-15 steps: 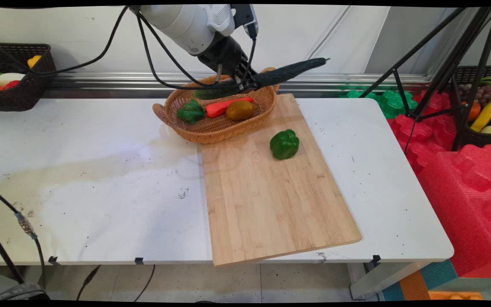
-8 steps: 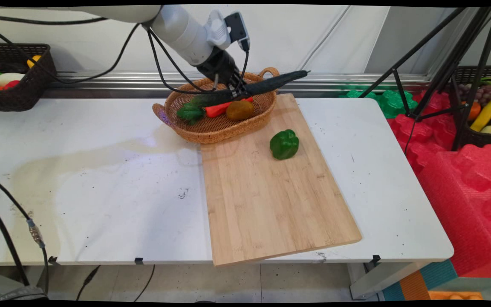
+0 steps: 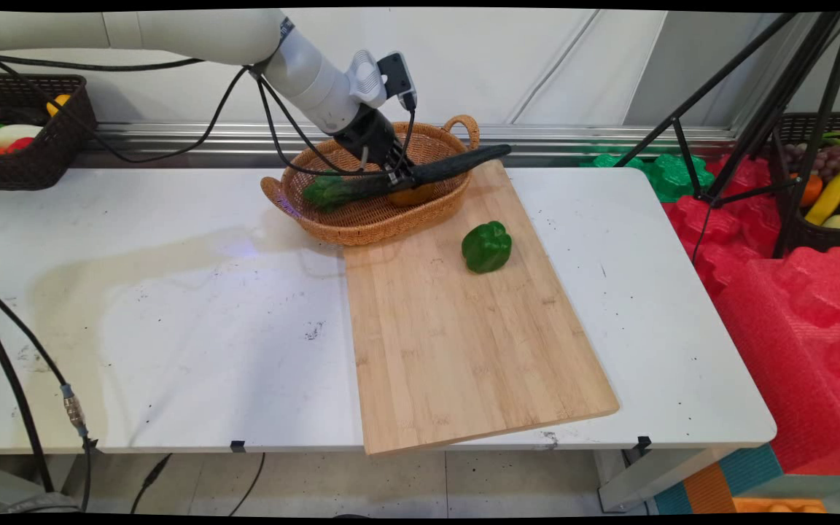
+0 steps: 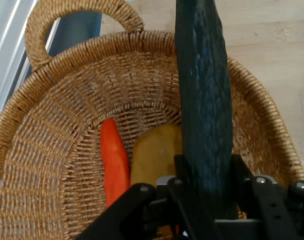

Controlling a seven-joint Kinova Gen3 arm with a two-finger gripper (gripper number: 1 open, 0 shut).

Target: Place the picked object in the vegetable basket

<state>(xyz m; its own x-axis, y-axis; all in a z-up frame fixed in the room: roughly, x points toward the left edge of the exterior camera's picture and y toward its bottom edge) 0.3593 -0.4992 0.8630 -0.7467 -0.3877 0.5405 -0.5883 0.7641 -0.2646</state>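
Dark cucumber [image 3: 420, 173] — lower now, over wicker basket [image 3: 372, 219]

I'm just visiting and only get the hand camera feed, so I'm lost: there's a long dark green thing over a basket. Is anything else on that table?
Observer: Yes. A green bell pepper sits on a wooden cutting board beside the wicker basket.
Operator: Is the dark thing lying in the basket?
Observer: No. The claw is shut on the cucumber, whose far end sticks out past the basket's rim, over the board.
Operator: I see a carrot and something yellowish in there. Anything more?
Observer: A leafy green piece lies at the basket's left end, outside your view.
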